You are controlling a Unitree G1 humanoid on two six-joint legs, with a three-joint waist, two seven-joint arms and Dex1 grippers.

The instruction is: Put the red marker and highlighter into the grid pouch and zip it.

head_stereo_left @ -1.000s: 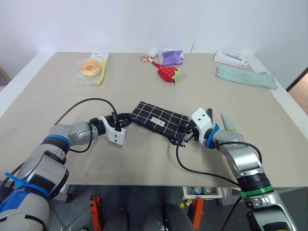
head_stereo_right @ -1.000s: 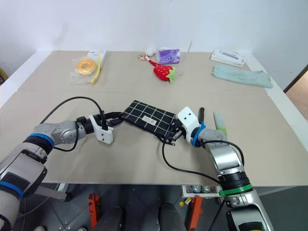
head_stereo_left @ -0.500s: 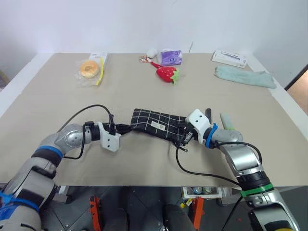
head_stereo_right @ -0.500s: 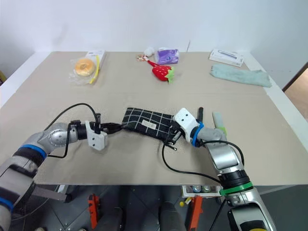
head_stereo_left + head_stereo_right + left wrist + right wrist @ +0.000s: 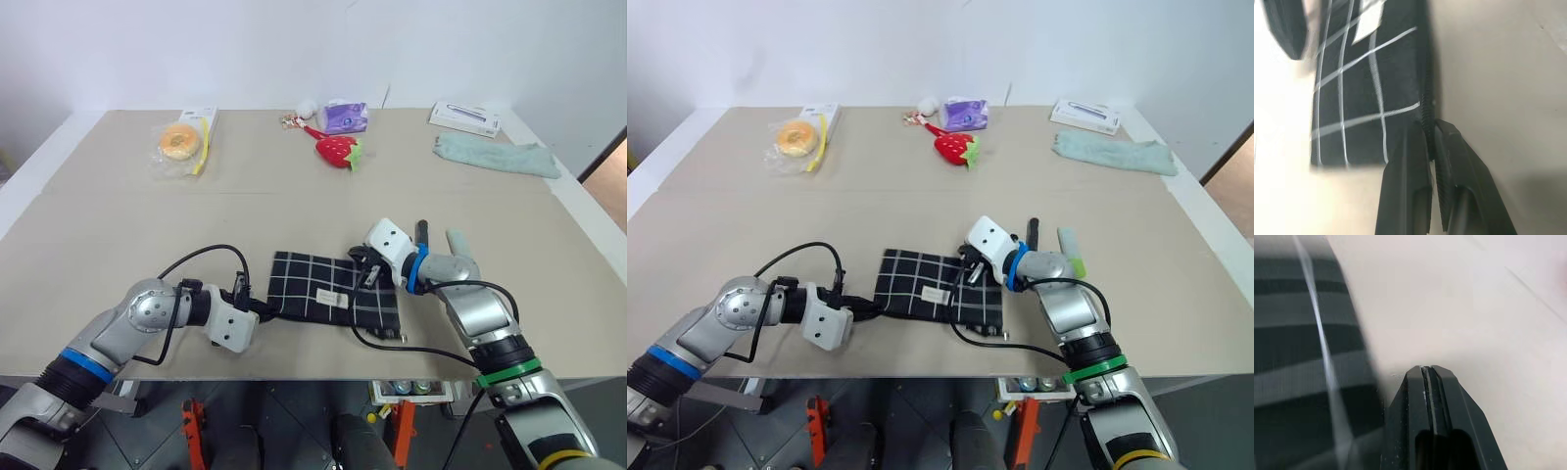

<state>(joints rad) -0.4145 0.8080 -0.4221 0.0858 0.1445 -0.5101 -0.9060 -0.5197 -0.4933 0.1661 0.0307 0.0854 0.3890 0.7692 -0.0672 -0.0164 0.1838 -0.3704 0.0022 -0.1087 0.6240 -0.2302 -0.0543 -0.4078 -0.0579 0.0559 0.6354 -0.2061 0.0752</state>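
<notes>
While overhead hides it, left gripper (image 5: 1429,128) pinches grid pouch (image 5: 1366,83) zipper edge.

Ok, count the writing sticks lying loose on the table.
2: the red marker and the highlighter, side by side just behind the right arm, right of the grid pouch. Others may be hidden inside it.

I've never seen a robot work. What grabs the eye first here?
A black grid pouch lies near the table's front edge, with a robot hand at each end: the left hand pinches its zipper edge, the right hand is shut at the other end. Far behind, a red strawberry plush stands out.
</notes>
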